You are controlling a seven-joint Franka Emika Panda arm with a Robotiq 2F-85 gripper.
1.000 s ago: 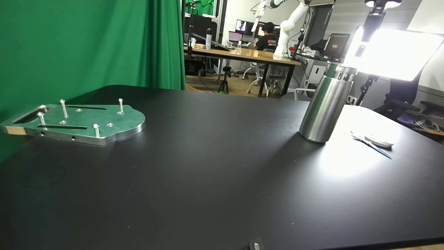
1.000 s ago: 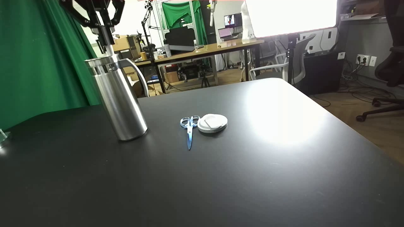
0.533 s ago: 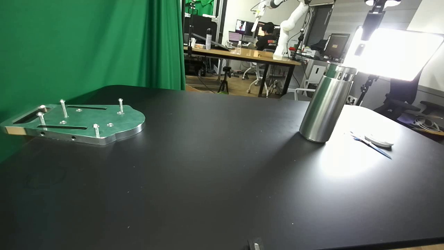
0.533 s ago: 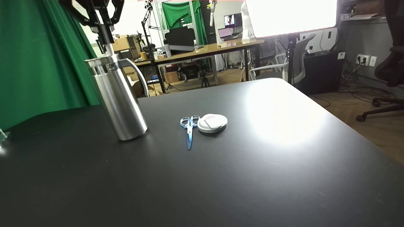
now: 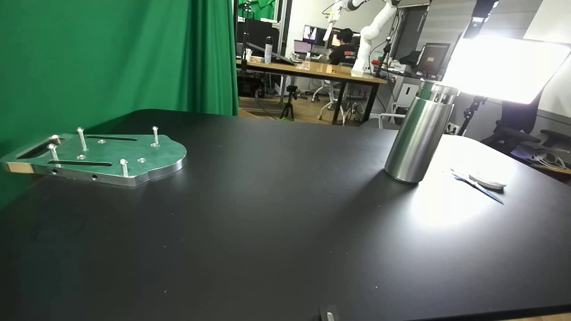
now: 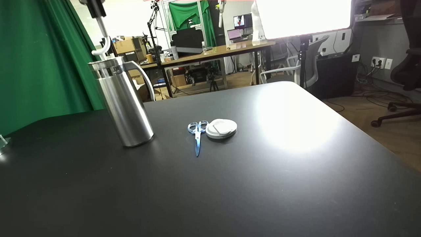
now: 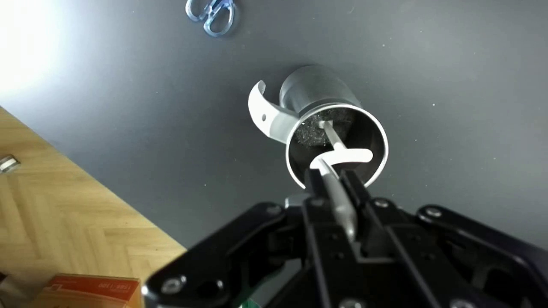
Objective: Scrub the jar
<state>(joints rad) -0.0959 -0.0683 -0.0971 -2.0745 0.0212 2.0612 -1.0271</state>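
Pinching gripper (image 7: 332, 174): pale tool (image 7: 339, 197), clamped
Jar (image 6: 125, 107): standing, in from counter edge (image 7: 117, 188) — tool's hook (image 7: 347, 155) over its mouth

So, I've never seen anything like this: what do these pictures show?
The machine is one robot arm, mostly out of frame. What you see of it is its black gripper, a sort of mechanical pincer. Two pictures come from cameras standing apart from the robot; the close-up comes from a camera on its wrist, looking down.

A metal jar stands on the dark table. Near it lie scissors and a flat white thing I can't name. Farther from the jar lies a metal plate.

The gripper holds a stick with a curved white part; it reaches into the jar, presumably for scrubbing, though its far end is unclear.
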